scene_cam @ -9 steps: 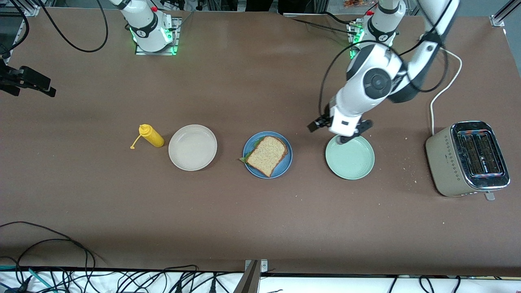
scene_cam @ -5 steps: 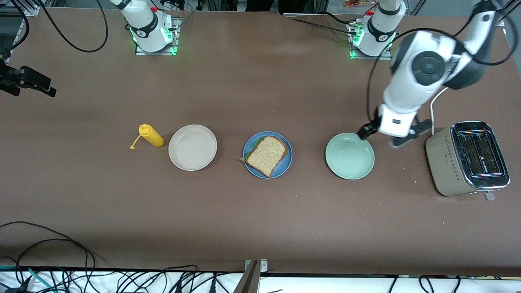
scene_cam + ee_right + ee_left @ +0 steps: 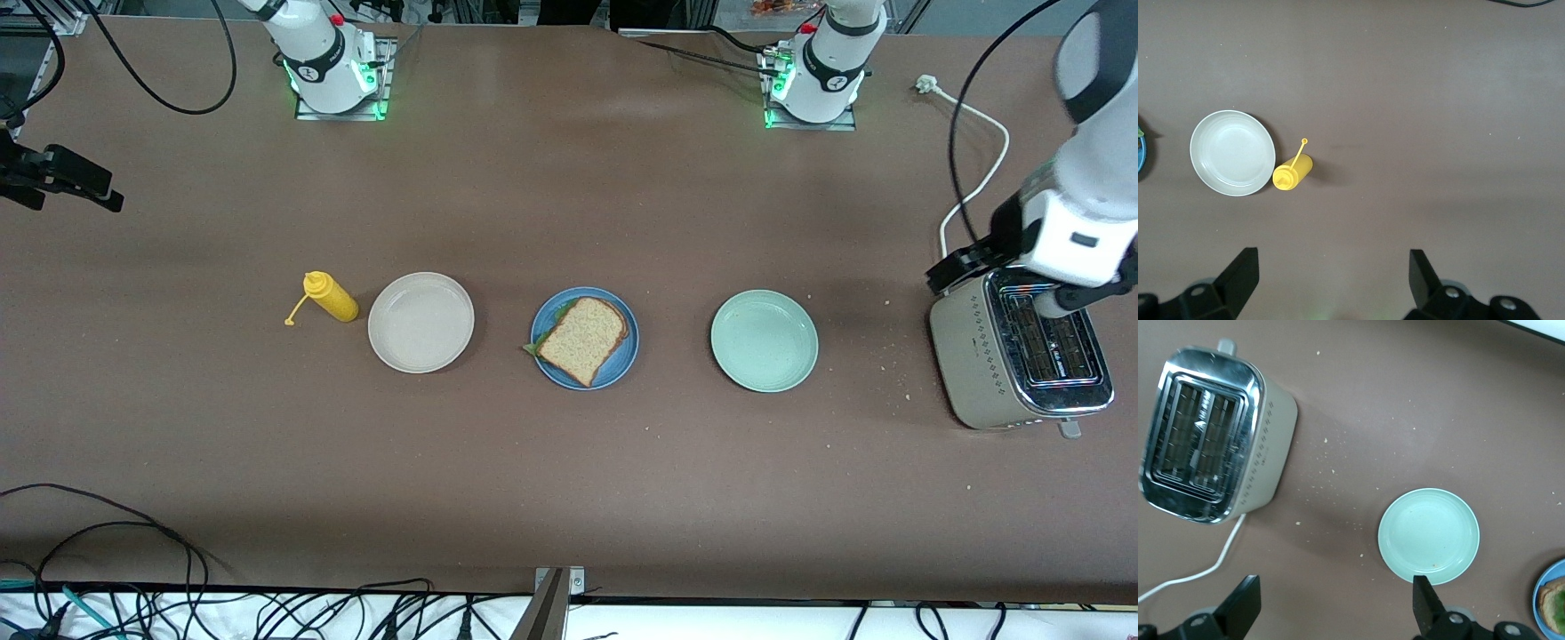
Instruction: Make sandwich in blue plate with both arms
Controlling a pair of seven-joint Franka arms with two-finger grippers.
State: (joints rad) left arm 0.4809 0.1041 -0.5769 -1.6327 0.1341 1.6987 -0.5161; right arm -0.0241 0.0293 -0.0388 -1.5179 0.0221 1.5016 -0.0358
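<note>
Table (image 3: 569, 471): brown surface bearing everything listed below.
Left arm (image 3: 1080, 178): comes in at its own end of the table, its wrist high over the toaster.
Toaster (image 3: 1022, 351): beige body, chrome top with two slots, at the left arm's end of the table; white cord (image 3: 973, 169) runs from it toward the robots' bases.
Left gripper (image 3: 996, 280): above the toaster's edge; jaws spread wide, holding nothing, both fingers (image 3: 1245, 607) apart in the left wrist view.
Right gripper (image 3: 58, 178): hangs over bare table at the right arm's end, waiting; jaws spread, empty, fingers (image 3: 1238, 273) wide apart in the right wrist view.
Blue plate (image 3: 622, 356): middle of the row of three plates, between the beige and green ones.
Beige plate (image 3: 420, 322): toward the right arm's end, empty.
Green plate (image 3: 764, 340): toward the toaster, empty.
Sandwich (image 3: 583, 340): on the blue plate, top bread slice turned corner-on to the front camera; lettuce (image 3: 539, 345) peeks out over the plate's rim.
Mustard bottle (image 3: 331, 297): yellow, just beside the beige plate, cap hanging loose on its strap.
Crumbs (image 3: 893, 360): scattered between green plate and toaster.
</note>
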